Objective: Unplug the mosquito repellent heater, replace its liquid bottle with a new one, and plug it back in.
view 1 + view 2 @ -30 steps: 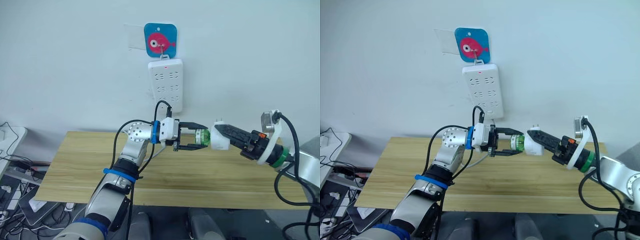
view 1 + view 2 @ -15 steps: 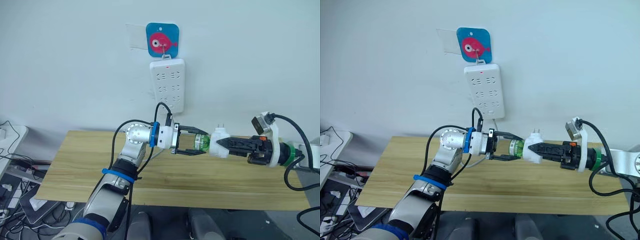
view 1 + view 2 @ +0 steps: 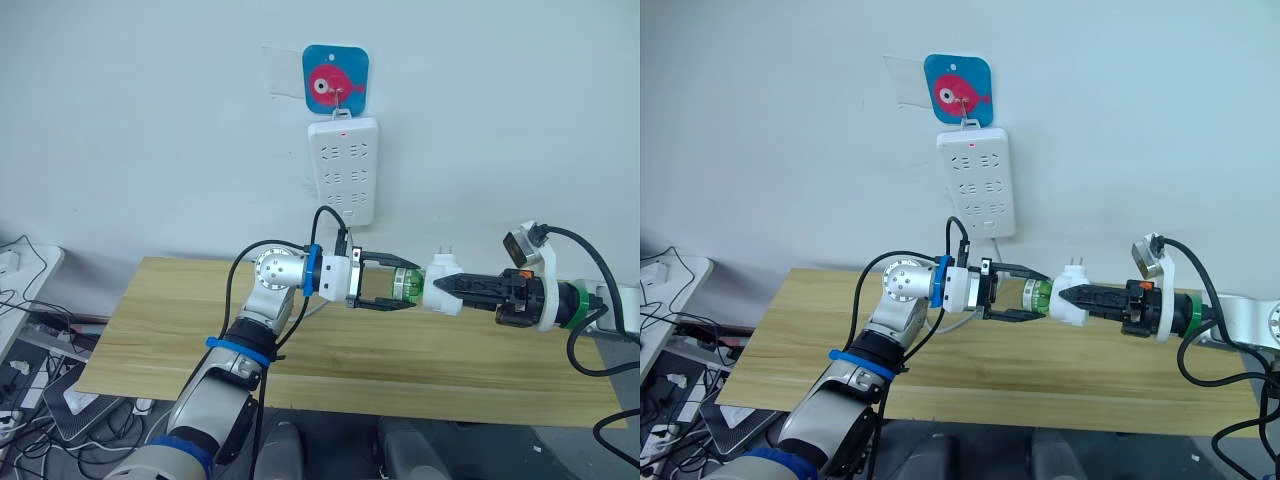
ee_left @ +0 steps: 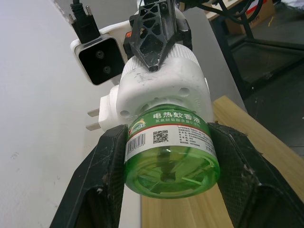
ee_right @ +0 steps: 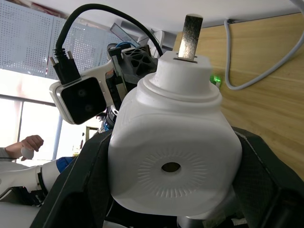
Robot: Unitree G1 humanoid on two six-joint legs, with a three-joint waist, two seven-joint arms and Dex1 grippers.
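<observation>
Two grippers on one assembly here, held in mid-air above the wooden table (image 3: pixel 180 320). The left gripper (image 3: pixel 392 288) has its black fingers (image 4: pixel 107 166) closed snugly on the green liquid bottle (image 4: pixel 168 156), one finger down each side of it, touching. The right gripper (image 3: pixel 452 288) is clamped round the white mosquito repellent heater (image 3: pixel 440 283), its fingers (image 5: pixel 266 171) hugging the body from both sides.

Makes sense to me as a two-handed twist setup: one side pins the heater, the other grabs the bottle, so the bottle can be unscrewed or pulled out of the base. Bottle is seated in the heater right now, so my guess is the swap isn't finished; can't tell if this is the old bottle or the new one.

The heater's plug prongs (image 3: pixel 443 252) point up and it's well clear of the white power strip (image 3: pixel 342 168) hanging on the wall below the fish hook plate (image 3: pixel 335 83), so it's unplugged.

Count: one heater, one bottle, one power strip, one red light (image 3: pixel 341 124) on it, one table, one cable (image 5: pixel 256 61) trailing across it.
</observation>
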